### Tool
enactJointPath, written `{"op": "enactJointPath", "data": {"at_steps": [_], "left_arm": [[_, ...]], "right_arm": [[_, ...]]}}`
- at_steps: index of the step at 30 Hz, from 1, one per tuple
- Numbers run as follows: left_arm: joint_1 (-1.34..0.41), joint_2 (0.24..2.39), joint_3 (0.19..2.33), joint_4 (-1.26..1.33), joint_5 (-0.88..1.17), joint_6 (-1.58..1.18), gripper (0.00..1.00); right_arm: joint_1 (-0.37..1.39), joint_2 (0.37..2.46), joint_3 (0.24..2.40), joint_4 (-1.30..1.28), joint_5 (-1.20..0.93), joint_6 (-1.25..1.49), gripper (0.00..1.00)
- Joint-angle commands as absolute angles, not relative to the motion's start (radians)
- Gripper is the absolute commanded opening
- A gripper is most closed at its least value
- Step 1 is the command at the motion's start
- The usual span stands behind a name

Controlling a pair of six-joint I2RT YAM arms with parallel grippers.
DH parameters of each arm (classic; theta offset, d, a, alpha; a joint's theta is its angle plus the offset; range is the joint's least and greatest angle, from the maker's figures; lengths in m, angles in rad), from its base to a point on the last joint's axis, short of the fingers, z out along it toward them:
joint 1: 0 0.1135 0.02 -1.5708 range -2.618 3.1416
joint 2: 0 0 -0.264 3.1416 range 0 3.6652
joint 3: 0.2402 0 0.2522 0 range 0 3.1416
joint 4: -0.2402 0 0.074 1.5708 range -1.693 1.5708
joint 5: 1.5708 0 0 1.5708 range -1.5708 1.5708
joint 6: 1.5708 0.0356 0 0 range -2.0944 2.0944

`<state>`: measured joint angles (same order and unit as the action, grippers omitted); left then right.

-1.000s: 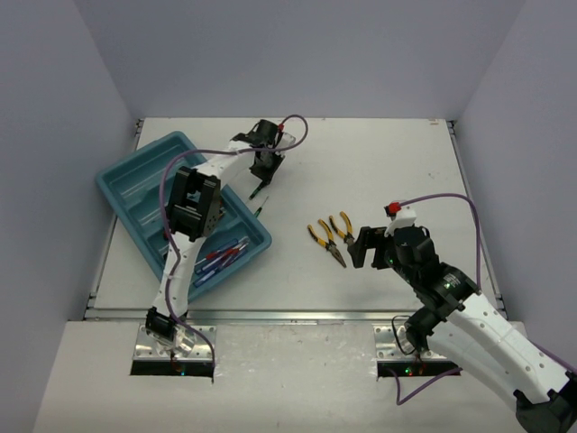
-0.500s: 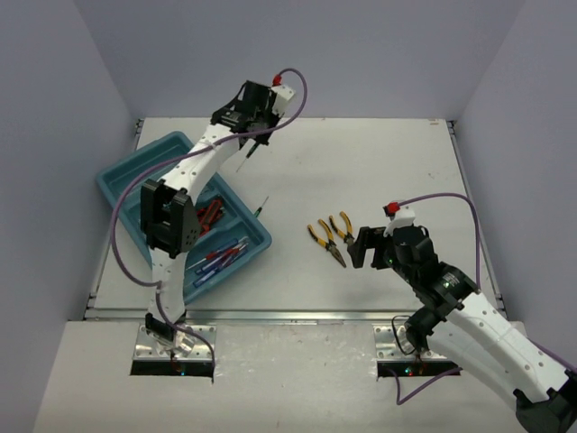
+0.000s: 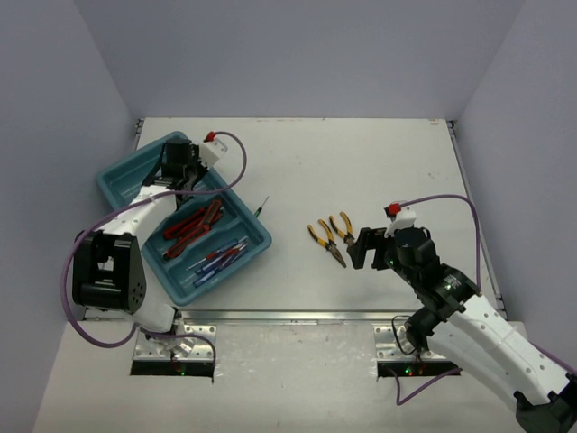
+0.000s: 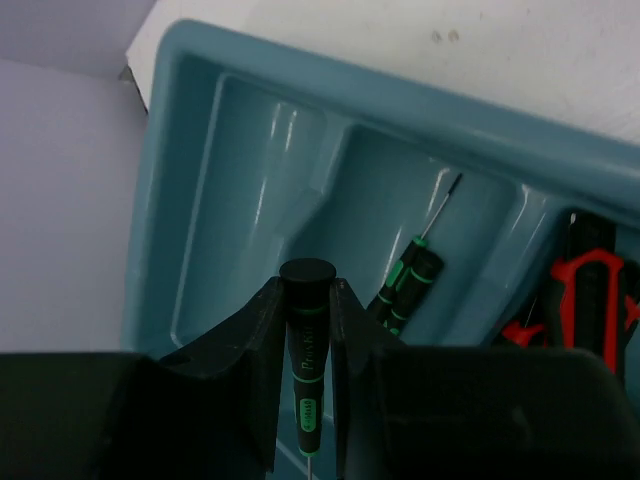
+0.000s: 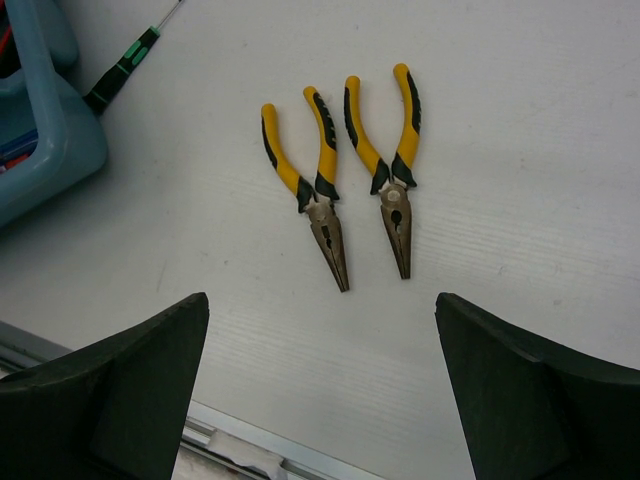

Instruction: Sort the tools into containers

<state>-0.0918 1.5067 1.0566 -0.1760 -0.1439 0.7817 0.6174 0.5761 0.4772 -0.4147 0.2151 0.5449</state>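
A: Which arm has the work in hand?

B: The left. In the left wrist view the left tool [image 4: 307, 300] is pressed together on a thin black-and-green screwdriver [image 4: 305, 380]. It is held lengthwise between the fingers, tip end toward the teal-blue rectangular plastic tray [image 4: 165, 180] below.

A: Where should it go?

B: I judge the compartment at about 2 o'clock from the cap. There the matching black-and-green screwdrivers [image 4: 405, 285] lie with their long axis running 7 to 1 o'clock along the channel. The held one hangs over the ridge beside that compartment, so it wants a small shift toward 2 o'clock, then release.

A: Does the top view confirm that?

B: No, there the wrist covers the grip. It does show red-handled cutters [image 3: 194, 221] and blue-handled screwdrivers [image 3: 216, 260] in the compartments toward 5 o'clock.

A: And the right arm?

B: The right tool [image 3: 361, 247] is spread wide and empty. Two yellow-handled pliers [image 5: 320, 200] lie side by side on the white worktop [image 5: 520, 200] just beside it at its 9 o'clock, noses toward it. The right wrist view adds a loose black-and-green screwdriver [image 5: 125, 65] at 11 o'clock, just beside the tray's corner.
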Motion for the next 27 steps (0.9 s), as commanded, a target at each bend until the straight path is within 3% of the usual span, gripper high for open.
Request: {"op": "enactJointPath", "data": {"at_steps": [1, 4, 7, 10, 16, 18, 24, 27], "left_arm": [[-0.071, 1.455, 1.021, 0.067, -0.072, 0.848, 0.0], [-0.044, 1.495, 1.0, 0.079, -0.053, 0.86, 0.04], [-0.043, 1.502, 0.984, 0.059, -0.033, 0.863, 0.24], [-0.042, 1.481, 0.952, 0.062, -0.036, 0.86, 0.54], [-0.042, 1.441, 0.947, 0.063, -0.034, 0.796, 0.74], [-0.043, 1.428, 1.01, 0.056, -0.032, 0.691, 0.98], [-0.08, 1.484, 1.422, -0.24, 0.132, 0.246, 1.0], [-0.218, 1.568, 1.561, -0.337, 0.118, 0.192, 1.0]], "right_arm": [[0.615, 0.561, 0.469, -0.367, 0.221, 0.537, 0.93], [0.615, 0.557, 0.466, -0.367, 0.224, 0.538, 0.93], [0.615, 0.561, 0.465, -0.368, 0.227, 0.538, 0.93], [0.615, 0.567, 0.468, -0.367, 0.227, 0.535, 0.93], [0.615, 0.581, 0.471, -0.365, 0.233, 0.534, 0.93], [0.615, 0.592, 0.474, -0.365, 0.236, 0.531, 0.93], [0.614, 0.633, 0.491, -0.368, 0.233, 0.526, 0.98], [0.615, 0.632, 0.487, -0.367, 0.242, 0.528, 0.98]]}}
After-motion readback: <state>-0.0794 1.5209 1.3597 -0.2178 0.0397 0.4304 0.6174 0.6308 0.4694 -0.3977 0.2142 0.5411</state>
